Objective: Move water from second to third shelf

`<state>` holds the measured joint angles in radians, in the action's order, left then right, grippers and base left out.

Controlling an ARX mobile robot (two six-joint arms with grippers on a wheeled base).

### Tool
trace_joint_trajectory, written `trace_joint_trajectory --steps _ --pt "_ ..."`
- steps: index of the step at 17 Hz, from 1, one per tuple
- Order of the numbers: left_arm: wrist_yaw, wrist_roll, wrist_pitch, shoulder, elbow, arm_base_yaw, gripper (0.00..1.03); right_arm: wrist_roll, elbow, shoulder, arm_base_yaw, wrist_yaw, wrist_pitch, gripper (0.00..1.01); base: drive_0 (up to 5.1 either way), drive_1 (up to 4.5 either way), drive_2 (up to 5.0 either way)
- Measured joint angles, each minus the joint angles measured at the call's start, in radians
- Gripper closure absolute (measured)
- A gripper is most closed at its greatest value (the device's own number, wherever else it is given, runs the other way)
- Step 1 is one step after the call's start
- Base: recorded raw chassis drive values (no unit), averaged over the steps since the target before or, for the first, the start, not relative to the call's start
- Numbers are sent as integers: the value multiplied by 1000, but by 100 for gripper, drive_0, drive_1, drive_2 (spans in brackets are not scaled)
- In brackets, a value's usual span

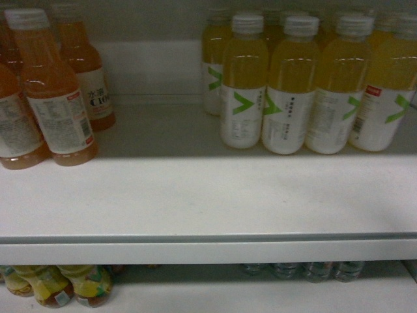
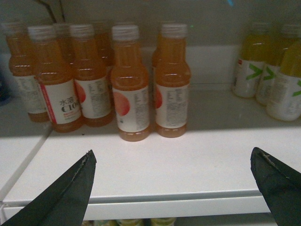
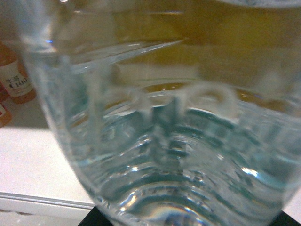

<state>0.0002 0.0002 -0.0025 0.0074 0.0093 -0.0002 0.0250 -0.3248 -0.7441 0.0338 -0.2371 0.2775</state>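
One water bottle [image 3: 178, 155] fills the right wrist view, apparently clamped in the unseen right pincer for shelving; left pincer [image 2: 174, 188] hangs released above the shelf [image 2: 188, 160].

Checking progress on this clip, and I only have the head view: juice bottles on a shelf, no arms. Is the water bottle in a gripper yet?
Observer: It looks so. The right wrist view is filled by the clear ribbed water bottle, very close up, in front of the white shelf edge.
Operator: And the left gripper?
Observer: The left gripper is open and empty, its fingers wide apart, facing the orange juice bottles.
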Motion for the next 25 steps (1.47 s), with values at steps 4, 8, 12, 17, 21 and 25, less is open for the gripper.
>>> trace_joint_trajectory --steps 4,8,12,17,21,25 --pt "-1 0 -1 0 0 0 5 0 0 0 -1 -2 0 62 -486 335 156" --pt "0 0 0 0 0 0 5 0 0 0 0 0 -2 62 -477 344 165" --pt "0 0 0 0 0 0 5 0 0 0 0 -1 -1 62 -491 292 203" --pt "0 0 -1 0 0 0 5 0 0 0 -1 -2 2 62 -505 241 241" --pt "-2 0 0 0 0 0 5 0 0 0 0 -1 -2 62 -503 242 242" --pt "0 0 -3 0 0 0 5 0 0 0 0 -1 6 62 -496 223 268"
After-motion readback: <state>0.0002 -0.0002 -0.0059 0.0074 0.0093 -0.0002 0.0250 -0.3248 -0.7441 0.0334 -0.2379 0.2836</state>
